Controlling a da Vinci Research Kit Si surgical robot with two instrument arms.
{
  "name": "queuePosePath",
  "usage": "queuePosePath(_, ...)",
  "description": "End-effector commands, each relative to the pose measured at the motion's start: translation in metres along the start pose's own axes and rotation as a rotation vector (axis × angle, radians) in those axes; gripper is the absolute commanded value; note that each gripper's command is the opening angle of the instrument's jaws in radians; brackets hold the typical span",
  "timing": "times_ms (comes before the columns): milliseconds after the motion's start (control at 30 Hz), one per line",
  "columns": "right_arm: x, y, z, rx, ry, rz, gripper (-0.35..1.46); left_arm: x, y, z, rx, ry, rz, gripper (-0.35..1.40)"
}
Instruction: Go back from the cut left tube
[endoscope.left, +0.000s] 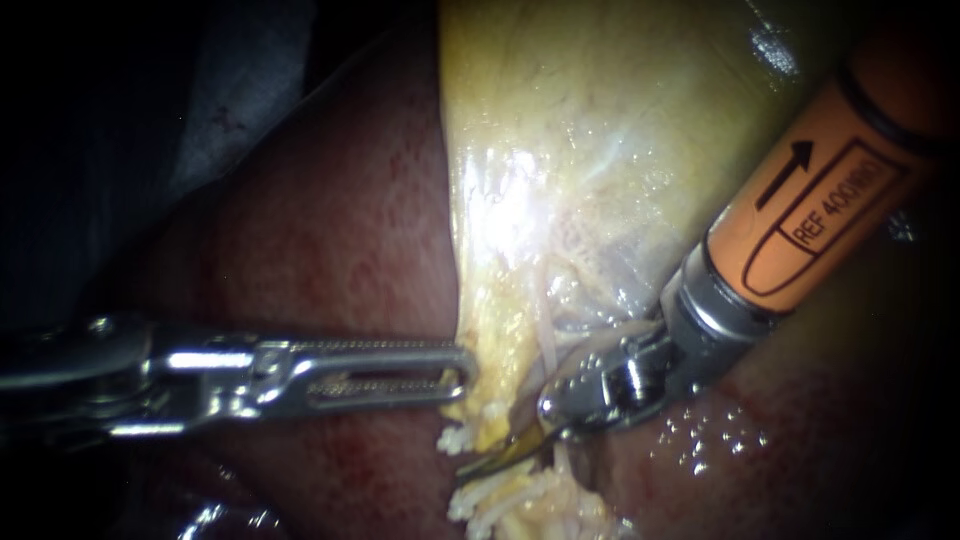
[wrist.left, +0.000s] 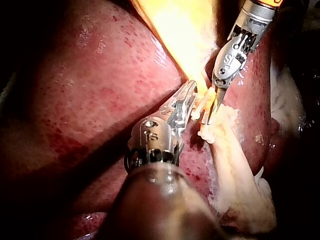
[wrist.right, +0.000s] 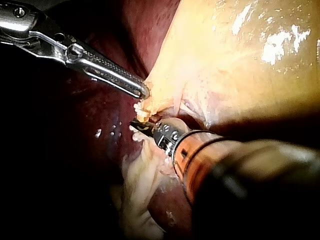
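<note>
Closest to the lens, my right instrument comes in on its orange shaft. From the left: my left instrument is clenched on the gallbladder's lower edge, the cut left tube shows frayed ends just beneath, and the right blades lie together between them. I would draw them straight back along the shaft, closed, clear of the liver.

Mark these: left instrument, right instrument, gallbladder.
left instrument (endoscope.left: 466, 372), endoscope view, its tip
right instrument (endoscope.left: 485, 463), endoscope view, its tip
gallbladder (endoscope.left: 620, 120), endoscope view, bare yellow wall
</note>
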Motion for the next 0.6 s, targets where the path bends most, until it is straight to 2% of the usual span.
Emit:
queuePosePath(33,0.0001,0.0,-0.0001,-0.002,0.001,0.002,0.32,0.0,0.0,0.0,0.0,0.0,0.0,-0.35)
queuePosePath(133,0.0002,0.0,-0.0001,-0.005,0.002,-0.01,0.36,0.0,0.0,0.0,0.0,0.0,0.0,-0.35)
queuePosePath(200,0.0003,0.0,-0.0001,-0.013,0.006,-0.015,0.44,0.0,0.0,0.0,0.0,0.0,0.0,-0.35)
queuePosePath(600,0.0006,0.0,-0.0005,-0.017,0.01,-0.018,0.46,0.0,0.0,0.0,0.0,0.0,0.0,-0.35)
